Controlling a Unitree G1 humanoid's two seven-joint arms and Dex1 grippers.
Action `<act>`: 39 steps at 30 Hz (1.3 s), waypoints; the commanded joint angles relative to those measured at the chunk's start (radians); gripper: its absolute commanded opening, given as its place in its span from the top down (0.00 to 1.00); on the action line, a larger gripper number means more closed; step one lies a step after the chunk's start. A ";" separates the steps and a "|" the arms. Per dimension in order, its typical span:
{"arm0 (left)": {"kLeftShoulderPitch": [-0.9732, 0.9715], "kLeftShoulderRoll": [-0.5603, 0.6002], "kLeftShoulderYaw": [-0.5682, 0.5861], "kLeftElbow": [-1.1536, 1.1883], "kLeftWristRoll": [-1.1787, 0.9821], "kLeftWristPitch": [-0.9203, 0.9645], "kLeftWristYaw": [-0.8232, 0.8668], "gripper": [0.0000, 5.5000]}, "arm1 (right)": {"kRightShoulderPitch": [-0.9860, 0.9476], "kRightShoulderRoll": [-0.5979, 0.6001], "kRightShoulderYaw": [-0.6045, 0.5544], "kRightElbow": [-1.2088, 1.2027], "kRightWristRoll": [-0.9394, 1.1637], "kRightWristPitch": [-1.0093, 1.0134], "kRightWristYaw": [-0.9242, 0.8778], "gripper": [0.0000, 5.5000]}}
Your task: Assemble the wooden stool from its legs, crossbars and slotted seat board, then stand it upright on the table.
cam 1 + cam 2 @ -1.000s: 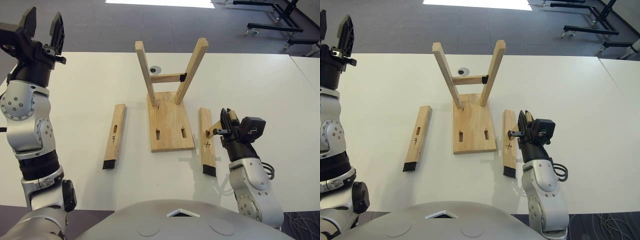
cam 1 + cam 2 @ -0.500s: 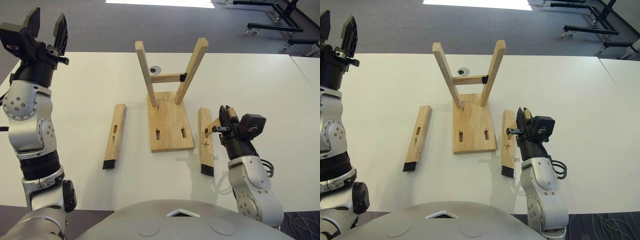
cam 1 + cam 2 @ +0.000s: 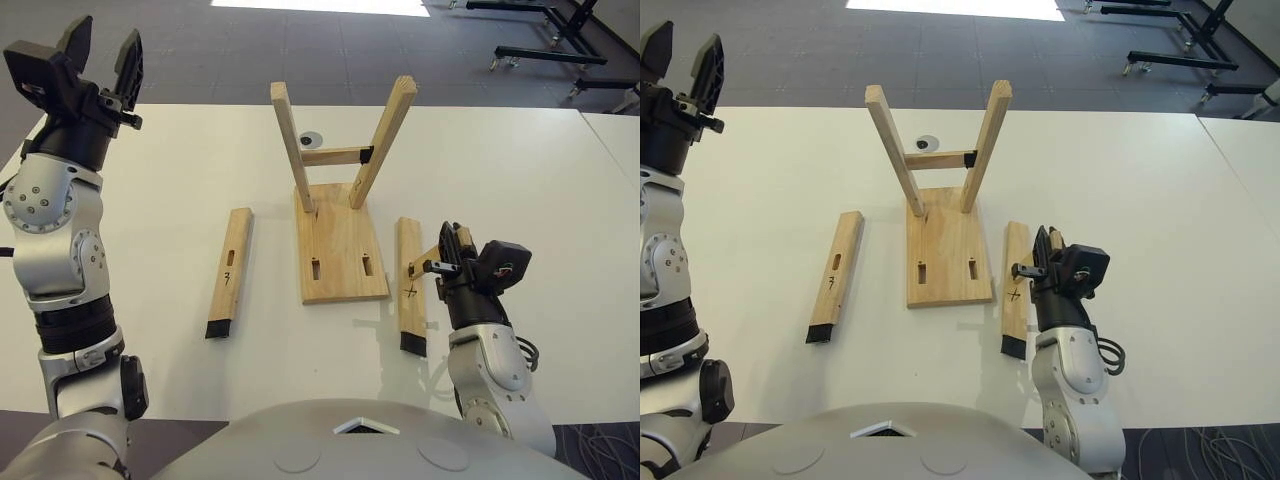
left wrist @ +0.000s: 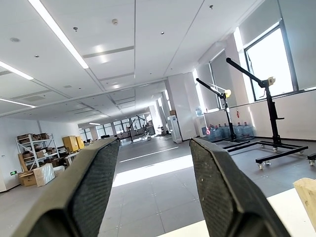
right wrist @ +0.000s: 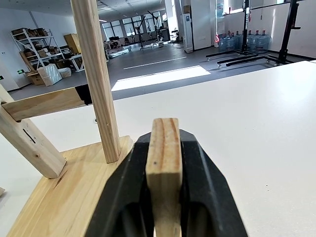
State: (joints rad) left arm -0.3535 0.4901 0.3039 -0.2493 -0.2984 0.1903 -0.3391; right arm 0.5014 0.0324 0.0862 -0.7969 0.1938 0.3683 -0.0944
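Note:
The slotted seat board (image 3: pixel 340 250) lies flat mid-table. Two legs (image 3: pixel 292 145) stand up from its far end, joined by a crossbar (image 3: pixel 335 156). One loose leg (image 3: pixel 229 270) lies to the left of the board, another (image 3: pixel 410 285) to its right. My right gripper (image 3: pixel 452 245) is just right of that leg and is shut on a short wooden crossbar (image 5: pixel 164 148), which reaches to the leg's side. My left gripper (image 3: pixel 100 55) is raised over the table's far left corner, open and holding nothing, its fingers (image 4: pixel 227 197) spread.
A small round fitting (image 3: pixel 311 139) sits in the white table (image 3: pixel 520 170) behind the standing legs. There is free table surface to the left and far right. Black metal frames (image 3: pixel 545 50) stand on the floor beyond the table.
My left gripper has shifted a little to the right while staying open. My right gripper has drawn slightly nearer with the crossbar, and the right loose leg's near end has slid a little.

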 commanded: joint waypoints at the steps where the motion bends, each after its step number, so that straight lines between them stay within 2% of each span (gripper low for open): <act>1: -0.024 0.014 -0.017 0.010 0.003 0.013 -0.012 0.53 | 0.019 0.022 -0.009 0.035 0.008 0.004 -0.013 0.93; 6: -0.013 0.001 -0.032 -0.005 0.015 0.010 -0.003 0.53 | 0.008 0.036 -0.052 0.086 0.038 0.016 -0.014 0.93; 17: 0.019 -0.030 -0.034 -0.040 0.030 -0.001 0.033 0.53 | -0.061 -0.018 -0.100 0.166 0.030 0.027 0.023 0.93; 21: 0.021 -0.032 -0.025 -0.036 0.034 -0.006 0.042 0.53 | -0.045 -0.100 -0.027 0.192 -0.059 -0.007 0.078 0.93; 24: 0.039 -0.038 -0.022 -0.044 0.036 -0.011 0.049 0.53 | -0.049 -0.127 -0.024 0.237 -0.093 -0.009 0.091 0.93; 30: 0.052 -0.050 -0.022 -0.047 0.045 -0.024 0.061 0.53 | -0.119 -0.163 -0.101 0.359 -0.071 -0.032 0.136 0.93; 34: 0.074 -0.078 -0.030 -0.061 0.056 -0.039 0.091 0.53 | -0.245 -0.219 -0.146 0.465 -0.054 -0.051 0.203 0.93; 39: 0.108 -0.107 -0.038 -0.098 0.075 -0.046 0.121 0.53 | -0.351 -0.234 -0.207 0.558 0.004 -0.031 0.239 0.93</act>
State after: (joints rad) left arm -0.2599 0.3955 0.2724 -0.3250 -0.2308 0.1481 -0.2278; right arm 0.1254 -0.1956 -0.1143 -0.3180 0.1840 0.2510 0.1335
